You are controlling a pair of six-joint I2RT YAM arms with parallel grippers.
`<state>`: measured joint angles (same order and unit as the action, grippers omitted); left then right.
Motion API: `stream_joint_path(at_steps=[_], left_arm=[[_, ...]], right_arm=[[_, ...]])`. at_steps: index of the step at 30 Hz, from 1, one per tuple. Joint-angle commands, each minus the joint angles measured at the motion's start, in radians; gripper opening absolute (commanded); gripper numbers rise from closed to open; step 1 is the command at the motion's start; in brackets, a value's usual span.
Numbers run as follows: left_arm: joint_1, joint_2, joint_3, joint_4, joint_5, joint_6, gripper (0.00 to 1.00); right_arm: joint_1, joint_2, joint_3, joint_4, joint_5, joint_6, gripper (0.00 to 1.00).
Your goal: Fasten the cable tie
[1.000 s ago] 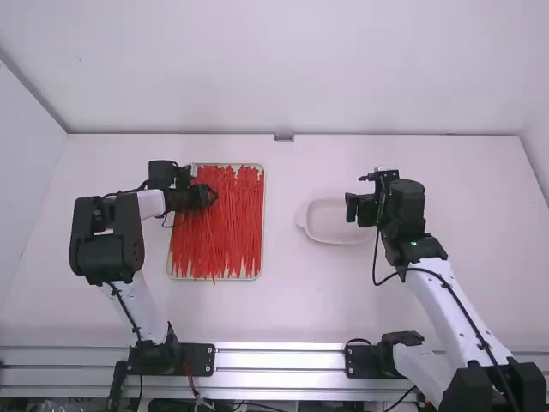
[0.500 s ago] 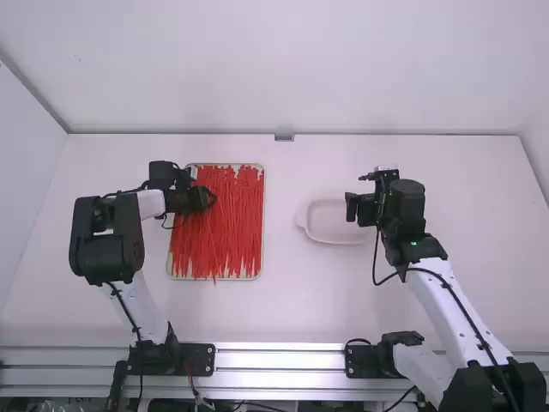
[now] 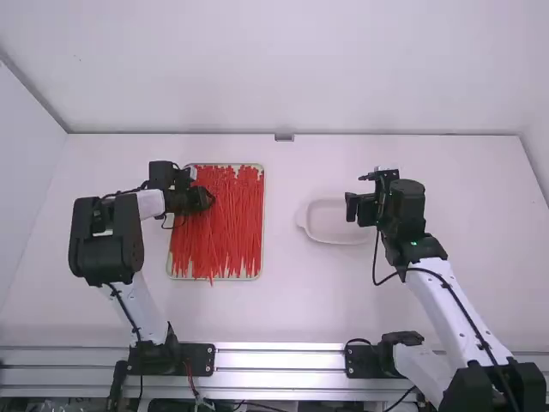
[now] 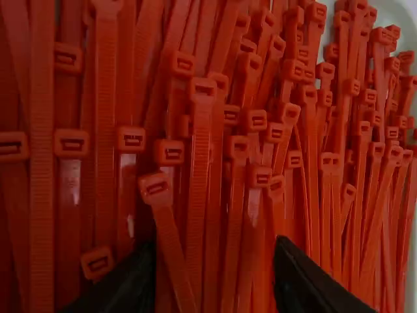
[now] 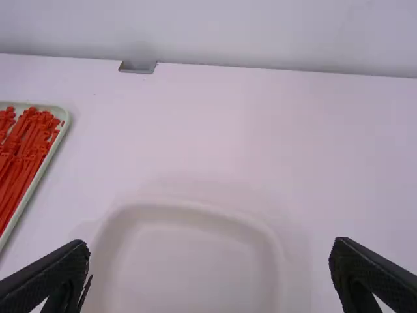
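Logged the left gripper (image 3: 199,199) low at the far-left part of the pile of red cable ties (image 3: 225,223), entering from the left side of the tray (image 3: 232,278). Saw the ties lying roughly parallel, long axes running along the tray's length, away from the arm bases, with many square heads clustered just ahead of the jaws in the left wrist view. Found the jaws partly open and set across those long axes, pressed into the pile, with several straps standing between them. Could not tell whether one tie sat apart from its neighbours in there, packed as tightly as they were; judged nothing gripped yet. Reckoned a squeeze from this pose would pinch straps across their width, likely more than one. Placed the right gripper (image 3: 364,209) well apart from the pile, hovering over the near-right end of the white dish (image 3: 330,225) on the table (image 3: 283,292), jaws spread wide and holding nothing. Judged the left arm far the nearer to the ties, with the right on hand to take a free end later.
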<state>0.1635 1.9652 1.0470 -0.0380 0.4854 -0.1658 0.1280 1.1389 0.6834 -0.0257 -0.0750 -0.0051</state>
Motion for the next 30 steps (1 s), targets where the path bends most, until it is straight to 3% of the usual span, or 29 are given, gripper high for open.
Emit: stream_joint_path(at_steps=[1, 21, 30], left_arm=[[0.001, -0.045, -0.007, -0.008, -0.005, -0.003, 0.44], [0.001, -0.056, -0.007, -0.007, -0.033, -0.002, 0.35], [0.001, -0.056, -0.007, -0.006, -0.035, -0.002, 0.22]], right_arm=[[0.004, 0.006, 0.037, 0.003, 0.001, 0.005, 0.98], [0.004, 0.006, 0.037, 0.002, 0.000, 0.004, 0.98], [0.004, 0.006, 0.037, 0.002, -0.006, 0.004, 0.98]])
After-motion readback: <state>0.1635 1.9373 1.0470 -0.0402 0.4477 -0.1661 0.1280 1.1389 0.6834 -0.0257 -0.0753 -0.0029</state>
